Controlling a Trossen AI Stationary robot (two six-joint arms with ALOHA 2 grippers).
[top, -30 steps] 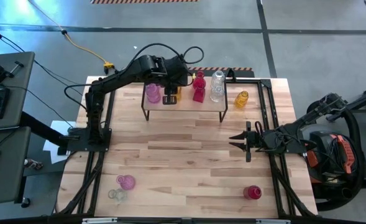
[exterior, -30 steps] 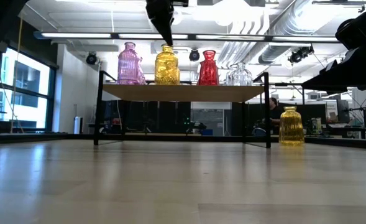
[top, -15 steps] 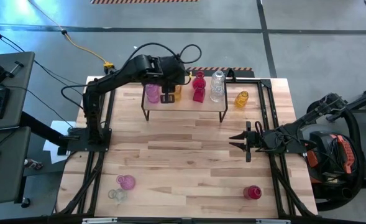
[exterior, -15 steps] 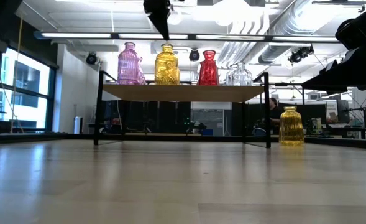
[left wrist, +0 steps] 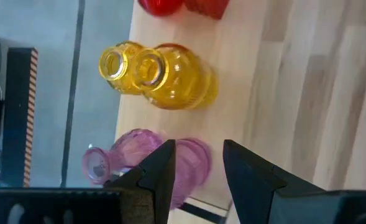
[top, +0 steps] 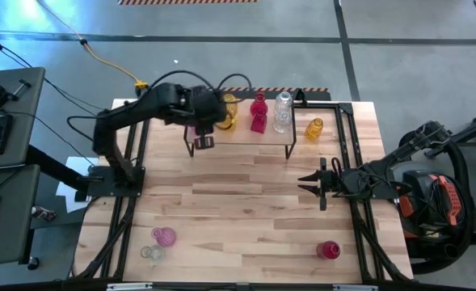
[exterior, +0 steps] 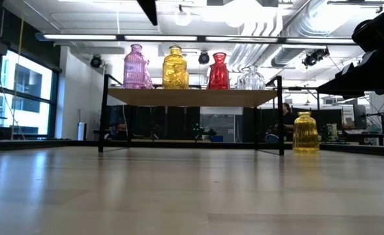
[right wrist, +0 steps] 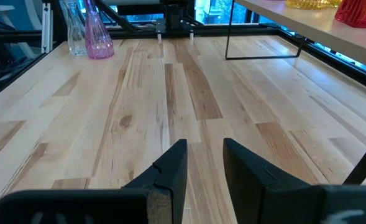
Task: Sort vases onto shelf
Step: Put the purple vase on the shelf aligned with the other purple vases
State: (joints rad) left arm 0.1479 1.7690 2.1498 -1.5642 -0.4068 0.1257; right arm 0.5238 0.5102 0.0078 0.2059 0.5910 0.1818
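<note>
Wooden table (top: 246, 202) carried the shelf (top: 242, 137) at its far side; the left arm hid its pink vase (exterior: 135, 66) from above. Left gripper (top: 204, 142) hovered there, parted, empty; right gripper (top: 309, 183) likewise.

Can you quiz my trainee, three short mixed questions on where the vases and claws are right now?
1. True or false: the shelf holds four vases.
2. Which vase stands on the tabletop just beside the shelf? A) yellow vase B) red vase C) clear vase
3. Fill in: the left claw hangs over the shelf's front edge holding ____.

Key:
1. False: pink, yellow, red and clear stand in a row on it, with more behind them.
2. A.
3. Nothing; its fingers are parted and empty. The right claw waits empty above the table's right side.
</note>
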